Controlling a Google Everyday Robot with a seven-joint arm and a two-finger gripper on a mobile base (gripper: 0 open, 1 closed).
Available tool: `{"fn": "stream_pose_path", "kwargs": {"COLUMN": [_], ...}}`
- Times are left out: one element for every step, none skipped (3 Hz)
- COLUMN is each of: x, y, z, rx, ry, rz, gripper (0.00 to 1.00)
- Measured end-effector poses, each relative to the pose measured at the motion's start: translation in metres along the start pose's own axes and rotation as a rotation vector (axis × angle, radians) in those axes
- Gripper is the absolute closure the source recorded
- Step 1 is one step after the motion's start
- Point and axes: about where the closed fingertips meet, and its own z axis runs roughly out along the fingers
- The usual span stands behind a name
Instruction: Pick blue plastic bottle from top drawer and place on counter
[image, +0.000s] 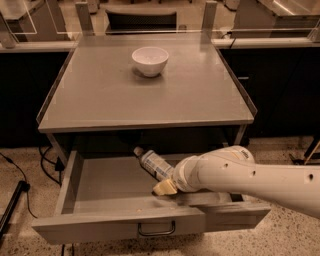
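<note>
The top drawer (120, 222) is pulled open below the counter (145, 95). The blue plastic bottle (152, 164) lies on its side at the back middle of the drawer floor, dark cap pointing to the back left. My gripper (167, 184) reaches into the drawer from the right and sits at the bottle's near end, which is hidden behind the white wrist (200, 172). The bottle rests on the drawer floor.
A white bowl (150, 61) stands on the far middle of the counter. Low rims run along the counter's left and right sides. The drawer's bar handle (156, 230) is at the front centre. Cables (47, 157) lie on the floor at the left.
</note>
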Motion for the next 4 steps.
{"fn": "stream_pose_path", "kwargs": {"x": [0.0064,0.0069,0.0069,0.0033], "y": [-0.0019,-0.002,-0.002,0.0], "z": [0.0115,0.0126,0.0126,0.0074], "rx": [-0.005,-0.005,-0.005,-0.023], "ry": [0.013,0.014,0.014,0.015], "rz": [0.008,0.009,0.009,-0.013], "gripper": [0.32,0.49,0.7,0.95]}}
